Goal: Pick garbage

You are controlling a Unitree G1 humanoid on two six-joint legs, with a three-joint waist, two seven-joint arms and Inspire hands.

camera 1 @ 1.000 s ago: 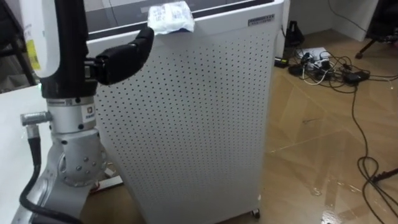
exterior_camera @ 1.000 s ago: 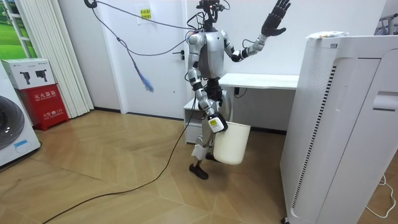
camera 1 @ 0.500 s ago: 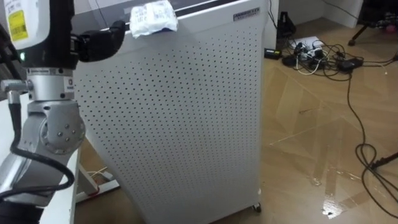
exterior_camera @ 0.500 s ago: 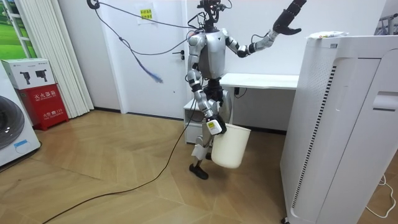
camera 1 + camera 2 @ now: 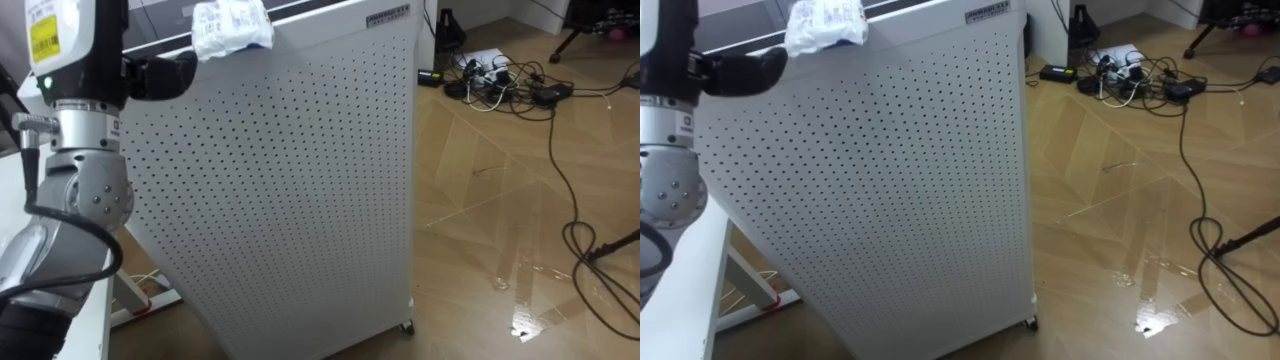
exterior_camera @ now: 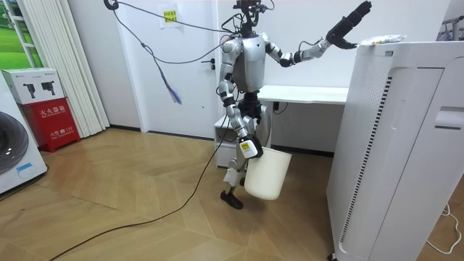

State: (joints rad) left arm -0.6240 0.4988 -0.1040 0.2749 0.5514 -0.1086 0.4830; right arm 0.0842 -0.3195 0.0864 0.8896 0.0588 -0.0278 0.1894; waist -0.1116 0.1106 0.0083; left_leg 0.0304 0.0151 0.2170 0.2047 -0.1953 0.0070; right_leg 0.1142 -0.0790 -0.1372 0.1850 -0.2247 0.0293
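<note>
The left hand (image 5: 165, 75) reaches up with its fingers straight, just beside the crumpled wrapper (image 5: 230, 25) on the top edge of the tall perforated cabinet (image 5: 290, 190), and has not yet grasped it. The right hand (image 6: 245, 145) grips the rim of a white bin (image 6: 267, 174) held low, probably ready to take the wrapper. The robot stands on a wood floor (image 5: 500, 200) by a white desk (image 6: 304, 93), with cables (image 5: 495, 85) tangled beyond the cabinet.

Home-like test room: washing machine (image 6: 11, 156), curtains (image 6: 61, 65), wood floor (image 6: 145, 210), tangled cables (image 5: 500, 85)
</note>
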